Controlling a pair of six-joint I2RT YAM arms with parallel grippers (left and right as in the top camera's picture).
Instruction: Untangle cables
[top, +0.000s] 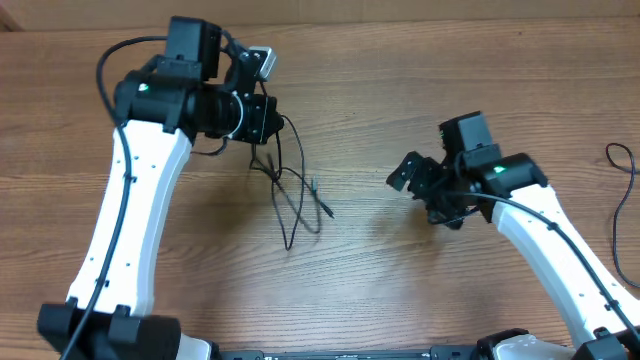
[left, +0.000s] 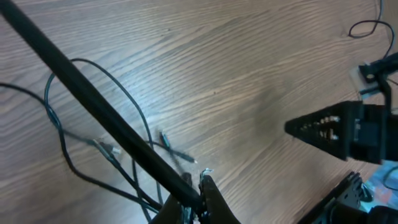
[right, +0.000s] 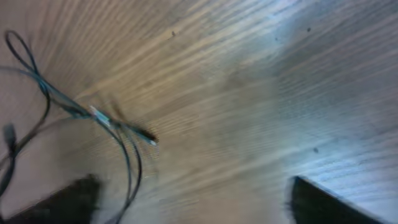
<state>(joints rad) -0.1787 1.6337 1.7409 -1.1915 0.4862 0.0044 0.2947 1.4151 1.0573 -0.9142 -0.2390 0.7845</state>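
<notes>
The left pincer (left: 200, 190) is pinched fully closed on one strand of the thin, flexible black cables (top: 290, 195). In the left wrist view that strand runs taut from the fingertips to the top-left corner, and it looks thick and blurred because it is close to the lens. Which of the two cords is gripped cannot be told.

The rest of the cables hang just below and ahead of the left pincer above the brown wood-grain table (top: 380, 90). They form loose loops that cross each other several times and trail away from the fingertips towards the arm bases. Two small plug connectors (top: 320, 187) stick out of the tangle on the side facing the right pincer (top: 418, 195), hanging near each other. A light-tipped end sits among the loops in the left wrist view, nearer the left pincer.

The right pincer has its jaws spread wide with nothing between them, over bare wood. It points towards the cables but is well apart from them, touching no strand. In its wrist view the tangle sits ahead and off to the left of the fingers, one plug tip being the nearest part, and the frame is motion-blurred.

A separate thin black wire loop (top: 625, 165) lies at the table edge, behind the right pincer and far from both sets of fingers.
</notes>
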